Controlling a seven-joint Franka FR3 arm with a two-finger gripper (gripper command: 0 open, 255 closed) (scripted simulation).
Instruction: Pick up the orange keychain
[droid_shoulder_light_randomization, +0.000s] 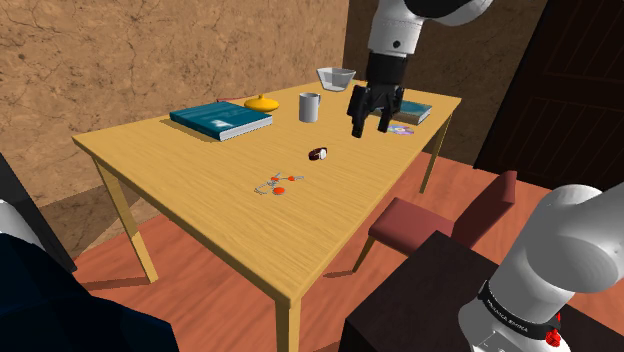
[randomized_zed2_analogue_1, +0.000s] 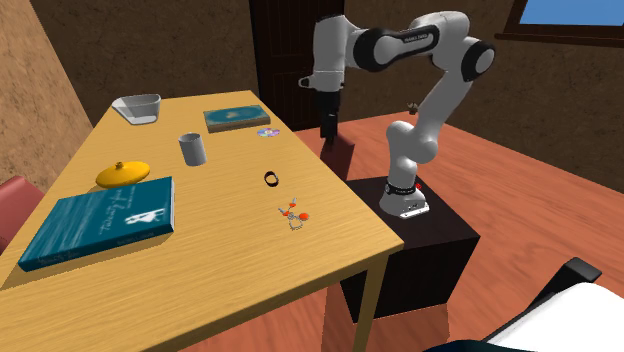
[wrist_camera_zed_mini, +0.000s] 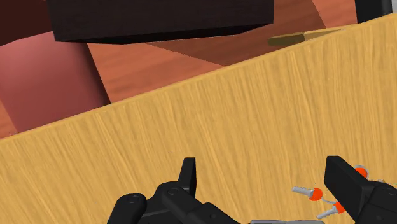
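Observation:
The orange keychain (droid_shoulder_light_randomization: 278, 184) is a small bunch of orange beads and silver keys lying flat near a corner of the wooden table (droid_shoulder_light_randomization: 200, 190). In the second exterior view the keychain (randomized_zed2_analogue_1: 294, 213) rests close to the table's right edge. My black gripper (droid_shoulder_light_randomization: 374, 115) hangs open well above the table, up and to the right of the keychain in the shoulder view, holding nothing. Its fingers (randomized_zed2_analogue_1: 326, 128) point down beside the table's edge. In the wrist view the gripper (wrist_camera_zed_mini: 264, 184) stands open, and the keychain (wrist_camera_zed_mini: 316, 194) lies by one finger, partly hidden behind it.
A small dark ring (droid_shoulder_light_randomization: 319, 153) lies between gripper and keychain. At the table's far side are a teal book (droid_shoulder_light_randomization: 220, 119), a yellow lid (droid_shoulder_light_randomization: 262, 102), a grey cup (droid_shoulder_light_randomization: 310, 106), a clear bowl (droid_shoulder_light_randomization: 337, 78), a second book (droid_shoulder_light_randomization: 415, 112) and a disc (droid_shoulder_light_randomization: 402, 130). A red chair (droid_shoulder_light_randomization: 440, 220) stands beside the table.

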